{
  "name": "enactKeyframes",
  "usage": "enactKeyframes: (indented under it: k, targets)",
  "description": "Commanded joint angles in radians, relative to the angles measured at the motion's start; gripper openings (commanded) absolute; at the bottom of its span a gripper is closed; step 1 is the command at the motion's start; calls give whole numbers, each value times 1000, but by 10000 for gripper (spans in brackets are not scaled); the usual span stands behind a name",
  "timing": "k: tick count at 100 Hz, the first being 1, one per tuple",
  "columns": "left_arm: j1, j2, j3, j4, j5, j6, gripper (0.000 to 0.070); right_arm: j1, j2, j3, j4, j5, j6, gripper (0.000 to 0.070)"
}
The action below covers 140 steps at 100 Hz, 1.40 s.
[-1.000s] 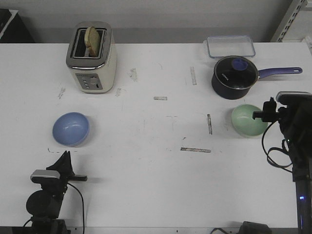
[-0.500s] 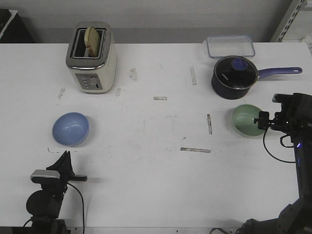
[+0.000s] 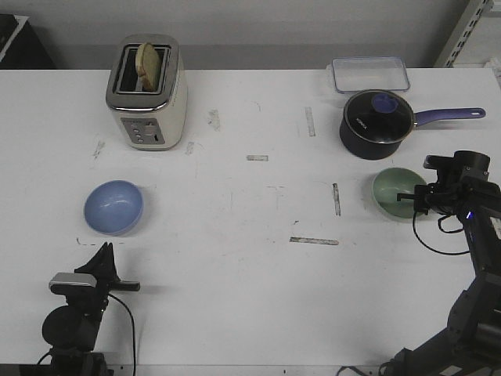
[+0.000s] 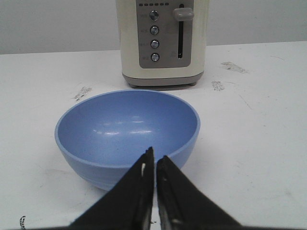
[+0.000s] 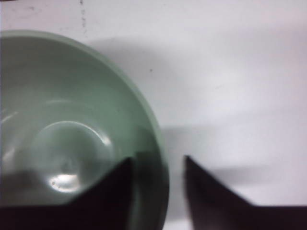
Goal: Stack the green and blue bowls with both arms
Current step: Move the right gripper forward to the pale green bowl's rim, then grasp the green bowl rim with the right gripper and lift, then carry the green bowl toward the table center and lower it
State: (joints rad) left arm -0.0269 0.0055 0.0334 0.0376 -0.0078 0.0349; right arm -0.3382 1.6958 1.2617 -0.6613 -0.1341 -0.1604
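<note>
Your right pincer is spread open, straddling the green bowl's rim; close it there.

The right gripper straddles the green bowl's rim, jaws apart; the left gripper (closed) rests near the blue bowl.
</note>
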Motion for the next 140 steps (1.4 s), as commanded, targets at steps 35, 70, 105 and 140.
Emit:
enactKeyframes:
  k: [35,70,105,140]
  targets:
    - [0,-1,-21,9,0,-1,1,18,-79,35,5,-3,17,0]
    - [0,-1,-21,9,0,-1,1,309,-311,115,-128,-139,124,0]
    - [0,-1,-21,9,0,-1,1,840,-263,113,-139,-148,187,0]
    - [0,-1,-21,10,0,-1,1,990,0,113,-101,-116,181,0]
